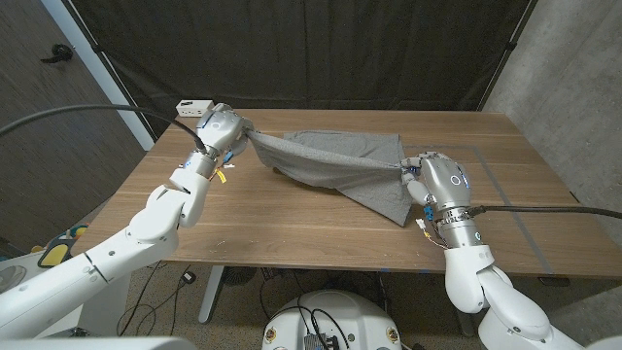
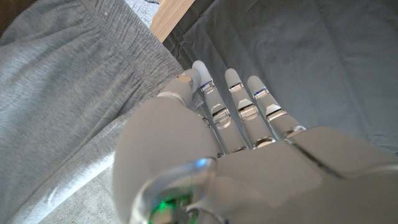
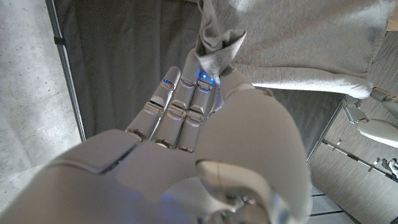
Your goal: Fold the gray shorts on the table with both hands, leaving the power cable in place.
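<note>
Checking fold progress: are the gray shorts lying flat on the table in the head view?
No. The left hand and right hand hold the gray shorts by opposite ends, stretched between them.

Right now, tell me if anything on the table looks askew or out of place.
Only the gray shorts: the left hand and right hand grip opposite ends and lift one edge taut, the rest trailing onto the table. Nothing looks damaged.

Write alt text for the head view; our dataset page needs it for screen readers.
Two robot hands, left and right, lift gray shorts stretched between them above a wooden table. A white box sits at the table's far left corner.
</note>
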{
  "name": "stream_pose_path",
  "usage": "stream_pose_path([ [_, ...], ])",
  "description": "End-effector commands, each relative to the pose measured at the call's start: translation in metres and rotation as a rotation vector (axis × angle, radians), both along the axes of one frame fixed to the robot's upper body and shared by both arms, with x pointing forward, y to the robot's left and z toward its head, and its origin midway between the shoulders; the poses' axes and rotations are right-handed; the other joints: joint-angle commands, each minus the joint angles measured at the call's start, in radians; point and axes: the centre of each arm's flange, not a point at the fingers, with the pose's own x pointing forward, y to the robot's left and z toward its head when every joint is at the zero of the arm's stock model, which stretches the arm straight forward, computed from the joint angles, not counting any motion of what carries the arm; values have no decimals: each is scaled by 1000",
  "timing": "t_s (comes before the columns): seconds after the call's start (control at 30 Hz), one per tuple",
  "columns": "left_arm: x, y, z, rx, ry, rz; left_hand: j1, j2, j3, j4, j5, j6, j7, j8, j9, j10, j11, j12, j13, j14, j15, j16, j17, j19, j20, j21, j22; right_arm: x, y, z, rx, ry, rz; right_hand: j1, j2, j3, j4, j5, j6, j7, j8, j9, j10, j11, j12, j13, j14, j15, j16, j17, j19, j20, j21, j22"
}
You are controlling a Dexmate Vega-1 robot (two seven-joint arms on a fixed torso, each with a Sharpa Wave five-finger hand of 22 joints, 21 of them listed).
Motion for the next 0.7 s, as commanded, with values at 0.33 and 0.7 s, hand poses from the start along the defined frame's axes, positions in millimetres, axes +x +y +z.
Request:
stream_pose_path([
  [0.33, 3, -16, 38, 41, 25, 27, 12, -2, 1, 9, 12, 50, 58, 14, 12, 15, -16, 105, 265, 8, -164, -9, 6, -12, 1, 11, 4, 29, -9, 37, -42, -92, 10, 6, -6, 9, -2, 7, 12, 0, -5, 6, 4, -10, 13, 4, 14, -100, -8, 8, -3, -3, 8, 5],
  [0.7, 2, -23, 53, 45, 35, 55, 16, -3, 0, 10, 17, 50, 59, 18, 11, 13, -16, 110, 277, 6, -165, -13, 8, -16, 0, 17, 5, 50, -12, 57, -49, -132, 14, 3, -8, 12, -1, 9, 18, -3, -6, 7, 6, -16, 15, 4, 20, -101, -12, 12, -4, -5, 12, 5],
])
